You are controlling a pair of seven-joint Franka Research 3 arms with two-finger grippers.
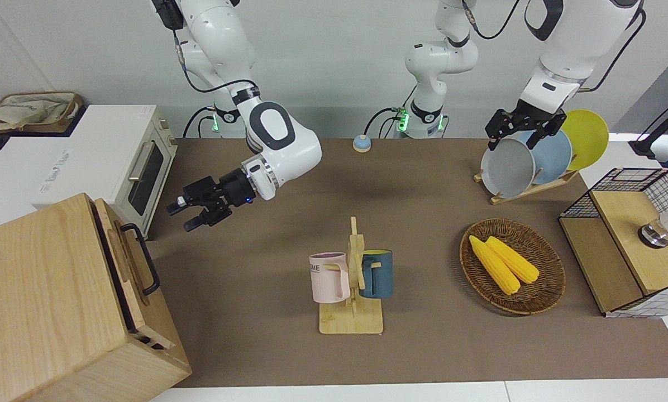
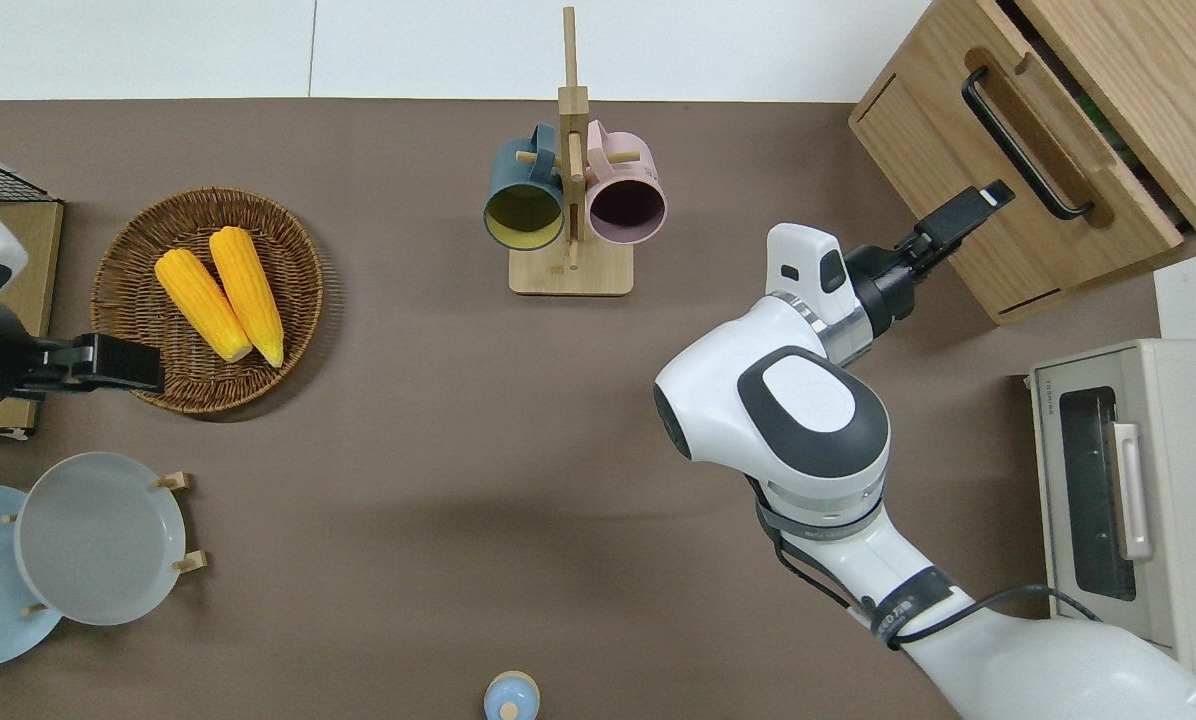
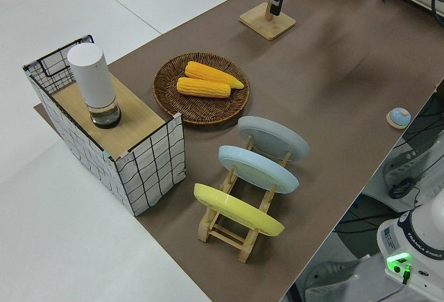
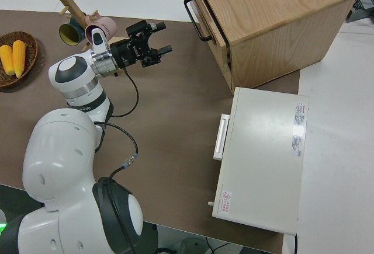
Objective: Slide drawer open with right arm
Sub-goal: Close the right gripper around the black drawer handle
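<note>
The pale wooden cabinet (image 1: 43, 290) (image 2: 1138, 60) (image 4: 269, 14) stands at the right arm's end of the table. Its drawer (image 1: 144, 312) (image 2: 918, 110) has a black bar handle (image 1: 141, 257) (image 2: 1023, 140) (image 4: 196, 17), and its front stands a little out from the cabinet, with a dark gap showing. My right gripper (image 1: 184, 216) (image 2: 978, 205) (image 4: 163, 38) hangs open over the table with its tips pointing at the handle. It is still moving toward the handle, touches nothing and holds nothing. The left arm is parked, its gripper (image 1: 514, 144) open.
A white toaster oven (image 1: 116, 162) (image 2: 1128, 490) sits beside the cabinet, nearer to the robots. A mug rack (image 1: 351, 285) (image 2: 570, 200) with two mugs stands mid-table. At the left arm's end are a corn basket (image 1: 552, 279), a plate rack (image 1: 526, 192) and a wire-mesh shelf (image 1: 624, 240).
</note>
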